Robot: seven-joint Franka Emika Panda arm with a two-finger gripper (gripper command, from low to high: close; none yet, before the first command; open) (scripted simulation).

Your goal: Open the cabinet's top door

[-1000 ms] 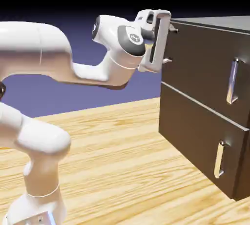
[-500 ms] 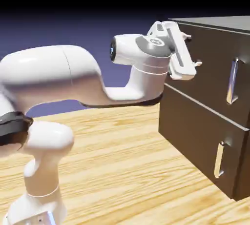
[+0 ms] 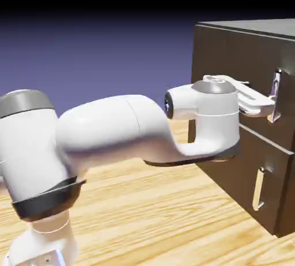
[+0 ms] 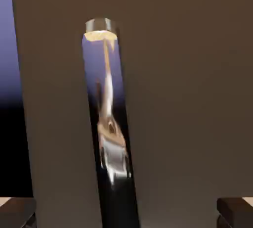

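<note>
The cabinet (image 3: 253, 28) is a dark grey-brown box at the exterior view's right. Its top door (image 3: 236, 57) is the upper front panel and lies flush. A vertical silver bar handle (image 3: 276, 94) sits on that door. My gripper (image 3: 266, 102) lies flat, reaching right, with its tips at the handle. In the hand view the handle (image 4: 108, 123) runs up the middle against the door (image 4: 188, 98). My gripper (image 4: 126, 213) is open, with one fingertip (image 4: 17, 212) left of the bar and the other far to its right. I cannot see any contact with the bar.
Below the top door is a lower panel (image 3: 279, 172) with its own silver handle (image 3: 259, 188). The wooden table (image 3: 150, 213) stretches to the left of the cabinet. My white arm (image 3: 115, 132) spans the middle of the exterior view.
The arm has swung down and to the right. The hand has rolled from upright to flat and come from the cabinet's top corner to the top door's handle. The jaws stayed open.
</note>
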